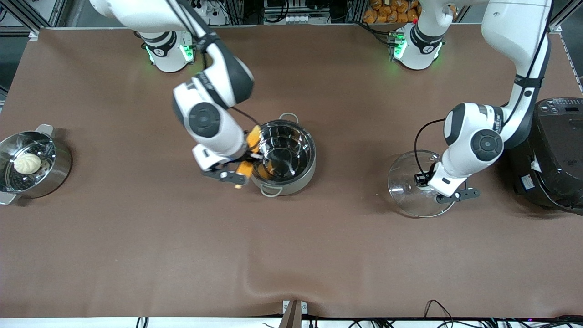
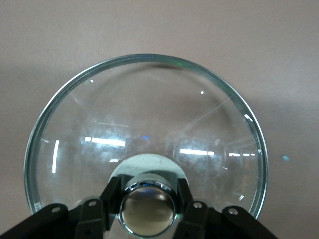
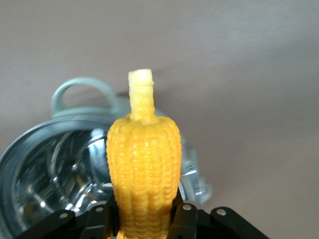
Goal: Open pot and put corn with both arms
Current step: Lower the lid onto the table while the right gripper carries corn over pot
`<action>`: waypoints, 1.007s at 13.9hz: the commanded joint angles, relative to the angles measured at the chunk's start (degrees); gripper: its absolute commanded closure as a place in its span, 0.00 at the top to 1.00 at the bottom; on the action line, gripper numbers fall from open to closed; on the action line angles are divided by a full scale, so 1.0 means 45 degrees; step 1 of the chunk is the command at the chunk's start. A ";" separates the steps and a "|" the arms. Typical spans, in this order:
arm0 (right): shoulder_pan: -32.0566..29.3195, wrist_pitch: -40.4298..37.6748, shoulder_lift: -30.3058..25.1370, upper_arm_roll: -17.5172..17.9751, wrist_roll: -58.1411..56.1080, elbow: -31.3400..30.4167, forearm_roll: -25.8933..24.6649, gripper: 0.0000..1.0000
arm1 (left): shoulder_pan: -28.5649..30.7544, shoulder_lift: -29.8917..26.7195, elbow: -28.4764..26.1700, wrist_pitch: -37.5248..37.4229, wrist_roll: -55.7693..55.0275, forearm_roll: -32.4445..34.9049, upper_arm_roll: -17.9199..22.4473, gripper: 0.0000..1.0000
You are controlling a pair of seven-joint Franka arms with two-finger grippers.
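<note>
The steel pot (image 1: 301, 181) stands open at the table's middle, with nothing inside. My right gripper (image 1: 248, 160) is shut on the yellow corn (image 1: 253, 136) and holds it over the pot's rim on the right arm's side. In the right wrist view, the corn (image 3: 144, 159) stands between the fingers of the gripper (image 3: 144, 221), pale stalk outward, with the pot (image 3: 45, 174) below. My left gripper (image 1: 426, 180) is shut on the knob (image 2: 147, 208) of the glass lid (image 1: 405, 193), which is still a little above the table toward the left arm's end. The left wrist view shows the lid (image 2: 149, 114) and the gripper (image 2: 148, 199).
A steel steamer basket (image 1: 61, 166) with a white bun (image 1: 27, 162) sits at the right arm's end of the table. A big black cooker (image 1: 555, 155) stands at the left arm's end, close to the left arm's elbow. The tablecloth has a fold near the front edge.
</note>
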 commanded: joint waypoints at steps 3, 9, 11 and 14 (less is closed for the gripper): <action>0.0927 -0.0178 0.0875 -0.0146 0.0029 0.0922 0.0180 0.00 | 0.0450 -0.0197 -0.0551 0.0500 0.0093 0.0322 -0.0206 0.00; 0.1300 -0.0061 0.1695 -0.0165 0.0107 0.1254 0.0102 0.00 | 0.0626 0.0155 -0.0454 0.0540 0.0054 0.0322 -0.0206 0.79; 0.1358 0.0016 0.1774 -0.0165 0.0068 0.1254 0.0063 0.00 | 0.0626 0.0078 -0.0357 0.0521 0.0054 0.0303 -0.0206 1.00; 0.1359 0.0718 0.1930 -0.0185 0.0048 0.1273 0.0062 0.00 | 0.0626 -0.0779 0.0013 0.0113 0.0054 0.0303 -0.0206 1.00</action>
